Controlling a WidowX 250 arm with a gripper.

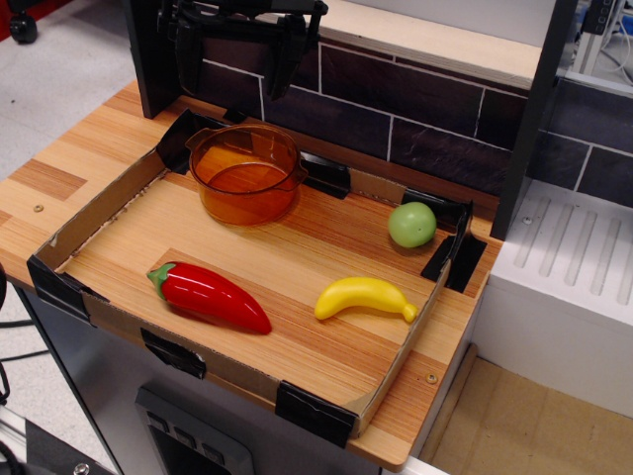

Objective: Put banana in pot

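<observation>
The yellow toy banana (364, 297) lies on its side on the wooden tray floor (297, 257), at the front right. The translucent orange pot (245, 173) stands upright and empty at the back left of the tray. My gripper (237, 49) hangs at the top of the view, above and just behind the pot, far from the banana. Its two black fingers (287, 54) stand well apart with nothing between them.
A red pepper (210, 296) lies at the front left, left of the banana. A round green fruit (411, 225) sits at the back right. A low cardboard wall (99, 203) with black corner pieces rims the tray. A dark tiled wall rises behind; a white unit (574, 287) stands to the right.
</observation>
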